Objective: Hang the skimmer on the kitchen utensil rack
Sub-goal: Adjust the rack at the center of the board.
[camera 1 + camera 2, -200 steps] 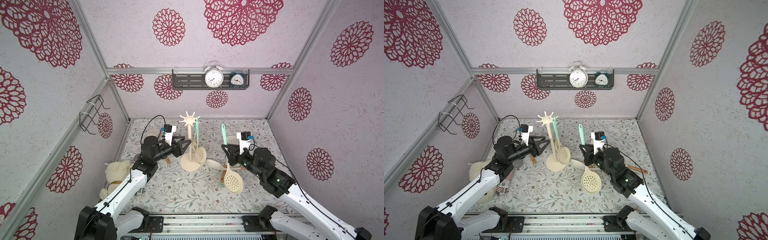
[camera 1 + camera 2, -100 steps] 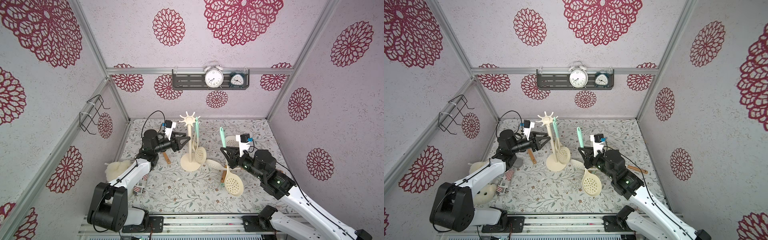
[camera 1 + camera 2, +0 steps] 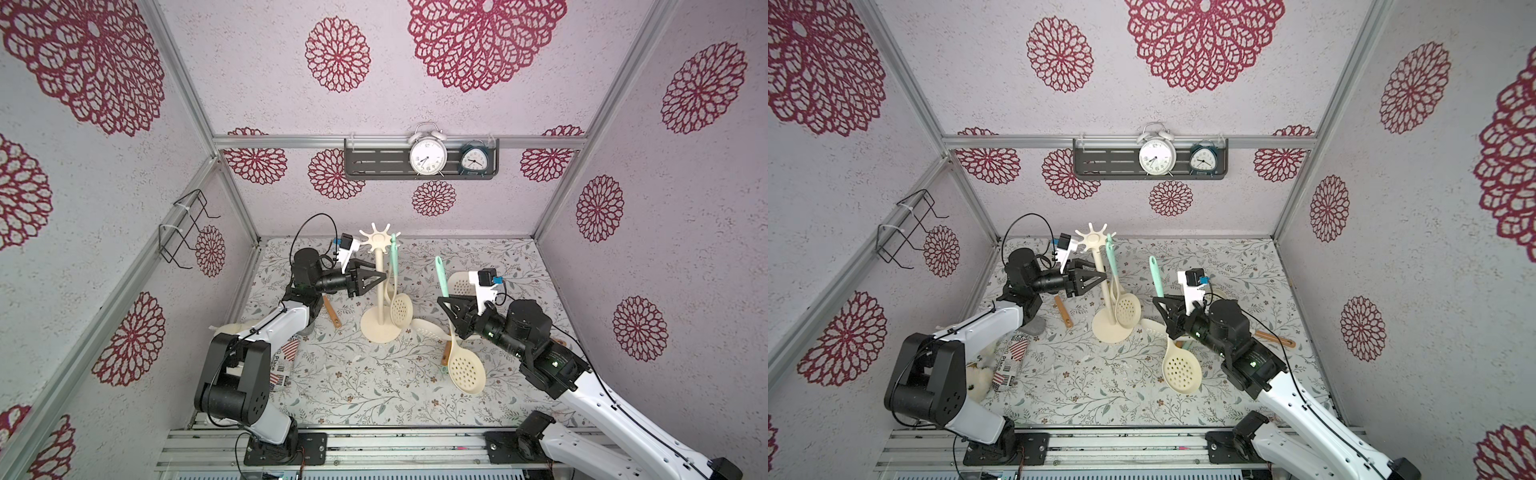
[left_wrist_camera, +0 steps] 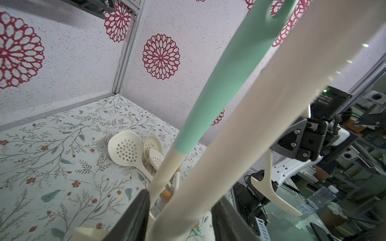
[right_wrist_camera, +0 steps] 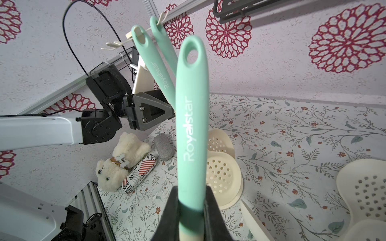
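Note:
The cream kitchen utensil rack (image 3: pixel 380 286) (image 3: pixel 1101 282) stands mid-table, its hook crown (image 3: pixel 376 239) on top. Two mint-handled skimmers (image 5: pixel 146 54) hang from its hooks. My left gripper (image 3: pixel 379 279) (image 3: pixel 1101 279) (image 4: pixel 181 217) is open, its jaws astride the rack's pole (image 4: pixel 240 129), with a gap on one side. My right gripper (image 3: pixel 444 303) (image 3: pixel 1158 301) (image 5: pixel 191 200) is shut on the mint handle of a skimmer (image 5: pixel 192 116) held upright to the right of the rack. Its cream perforated head (image 3: pixel 467 370) (image 3: pixel 1181 372) hangs below my gripper.
More cream skimmers (image 3: pixel 428 328) (image 4: pixel 127 148) lie right of the rack's base (image 3: pixel 379 330). A wooden handle (image 3: pixel 332 313), a teddy bear (image 5: pixel 123 158), a striped packet (image 5: pixel 140 173) and a grey pad (image 5: pixel 164 144) lie at the left. Clock shelf (image 3: pixel 374 162) and wire rack (image 3: pixel 187 224) hang on the walls.
My left arm has folded back at the elbow while its gripper stayed at the rack's pole, jaws narrowing. My right gripper has held the skimmer almost still.

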Tool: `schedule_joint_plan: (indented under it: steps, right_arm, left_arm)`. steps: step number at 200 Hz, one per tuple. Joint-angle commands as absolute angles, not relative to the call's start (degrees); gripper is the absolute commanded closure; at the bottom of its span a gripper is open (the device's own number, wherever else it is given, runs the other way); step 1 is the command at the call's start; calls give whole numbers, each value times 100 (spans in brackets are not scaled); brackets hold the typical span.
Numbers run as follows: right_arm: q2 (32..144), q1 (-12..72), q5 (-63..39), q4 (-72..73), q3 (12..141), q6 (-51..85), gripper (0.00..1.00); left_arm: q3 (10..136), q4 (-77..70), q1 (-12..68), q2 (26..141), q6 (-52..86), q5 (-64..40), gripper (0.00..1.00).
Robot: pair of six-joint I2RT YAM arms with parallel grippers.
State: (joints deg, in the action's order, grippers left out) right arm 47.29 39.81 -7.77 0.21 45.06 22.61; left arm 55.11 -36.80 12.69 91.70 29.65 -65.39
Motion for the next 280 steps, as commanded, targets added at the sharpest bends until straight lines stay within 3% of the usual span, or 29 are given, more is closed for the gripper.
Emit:
schedule_joint_plan:
  steps: [1,56,87,114,135,152,171,238,280]
  right_arm:
    - [4640,3929,-826,404,4495,2373,100]
    - [4612,3911,-835,361,4504,2358,100]
    - [4588,3894,-812,329,4492,2330,100]
    - [4562,3885,-746,301,4491,2278,100]
    - [4544,3876,-720,281,4502,2237,100]
    - [4547,3876,-696,264,4507,2207,100]
    - [4548,3867,-680,255,4502,2180,100]
    - [4444,3867,-685,403,4474,1911,100]
    - [4401,3867,-623,382,4535,1682,100]
  left_arm:
    - [5634,-4478,1237,9423,3488,-6828,51]
    - [5558,-5988,1248,9807,4580,-6950,68]
    - [5501,-6054,1257,9720,4663,-6926,76]
    - [5403,-5277,1261,9341,4112,-6697,89]
    - [5356,-3457,1335,8675,2822,-6097,100]
    - [5454,-1694,1530,8019,1670,-5144,100]
    - [5509,-843,1794,7483,1204,-3946,100]
    - [5240,-774,2491,6591,766,-1018,100]
    - [5117,-1174,2790,6562,334,-594,100]
